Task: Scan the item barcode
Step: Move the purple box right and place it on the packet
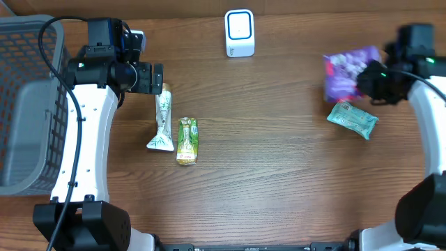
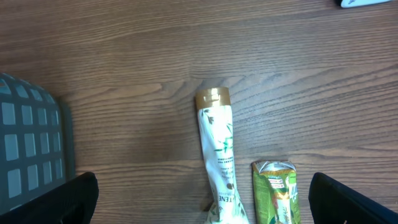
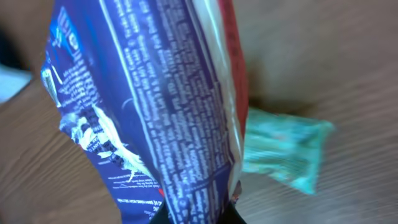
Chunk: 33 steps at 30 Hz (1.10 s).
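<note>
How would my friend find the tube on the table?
Start at the grey basket at the far left. Just right of it two long packs lie side by side. The tube is the white one with a gold cap; its neighbour is a green packet.

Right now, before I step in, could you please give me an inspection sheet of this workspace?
Surface: brown wooden table, no spills seen.
Job's things: white box-shaped scanner at the far edge; purple printed snack bag, held.
Clutter: teal plastic packet, white gold-capped tube, green packet, lying flat.
Grippers: left gripper open over the tube; right gripper shut on the bag.
Cables: black cable along the left arm.
Surroundings: grey mesh basket at left.
</note>
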Available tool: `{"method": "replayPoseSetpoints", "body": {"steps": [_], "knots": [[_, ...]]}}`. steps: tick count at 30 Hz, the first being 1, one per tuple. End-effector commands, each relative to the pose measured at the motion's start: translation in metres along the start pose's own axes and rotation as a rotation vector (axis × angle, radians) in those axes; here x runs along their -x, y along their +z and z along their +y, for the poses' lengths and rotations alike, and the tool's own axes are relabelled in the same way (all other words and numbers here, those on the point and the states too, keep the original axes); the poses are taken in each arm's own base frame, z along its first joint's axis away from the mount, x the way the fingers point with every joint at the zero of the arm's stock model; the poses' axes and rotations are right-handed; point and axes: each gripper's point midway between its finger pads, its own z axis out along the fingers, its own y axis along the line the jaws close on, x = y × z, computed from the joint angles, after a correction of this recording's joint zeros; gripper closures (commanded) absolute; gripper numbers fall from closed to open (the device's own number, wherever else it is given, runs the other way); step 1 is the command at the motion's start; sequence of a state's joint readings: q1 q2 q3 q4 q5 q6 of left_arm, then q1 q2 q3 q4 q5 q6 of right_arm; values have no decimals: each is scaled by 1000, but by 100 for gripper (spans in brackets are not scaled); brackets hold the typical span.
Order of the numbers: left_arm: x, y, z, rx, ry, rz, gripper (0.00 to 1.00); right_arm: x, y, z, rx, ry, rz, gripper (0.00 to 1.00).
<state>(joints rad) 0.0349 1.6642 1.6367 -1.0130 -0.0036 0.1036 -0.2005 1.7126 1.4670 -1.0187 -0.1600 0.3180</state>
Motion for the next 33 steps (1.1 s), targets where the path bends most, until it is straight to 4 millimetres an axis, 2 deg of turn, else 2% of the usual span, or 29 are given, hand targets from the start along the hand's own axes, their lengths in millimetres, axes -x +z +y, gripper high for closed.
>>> {"method": "replayPoseSetpoints", "body": {"steps": [1,3,4,7,8,10,13,16,20,21,24,28,31,32,33], "knots": [[4,-11,2,4,-21,-29,0,-10,20,-40,20,170,48,96],[5,-11,2,4,-21,-29,0,-17,27,-48,78,219,77,96],[4,-11,2,4,-21,-29,0,-19,28,-49,94,232,90,91],[4,-11,2,4,-21,-29,0,-25,28,-52,96,248,112,57],[4,-11,2,4,-21,-29,0,-26,26,-51,97,249,119,53],[4,-11,2,4,-21,-29,1,-26,23,-49,108,243,126,51],[5,-11,2,4,-21,-29,0,-19,7,-41,122,241,120,51],[5,-11,2,4,-21,-29,0,-9,-18,-28,150,214,90,51],[4,-11,2,4,-21,-29,0,-2,-49,-7,174,152,50,36],[4,-11,2,4,-21,-29,0,-2,-57,1,186,134,43,29],[4,-11,2,4,-21,-29,0,-9,-68,34,267,67,48,17],[4,-11,2,4,-21,-29,1,-36,-59,92,346,-81,99,6],[4,-11,2,4,-21,-29,1,-69,-44,146,401,-216,141,5],[4,-11,2,4,-21,-29,0,-78,-40,158,413,-237,155,5],[4,-11,2,4,-21,-29,1,-93,-32,176,428,-263,181,8]]}}
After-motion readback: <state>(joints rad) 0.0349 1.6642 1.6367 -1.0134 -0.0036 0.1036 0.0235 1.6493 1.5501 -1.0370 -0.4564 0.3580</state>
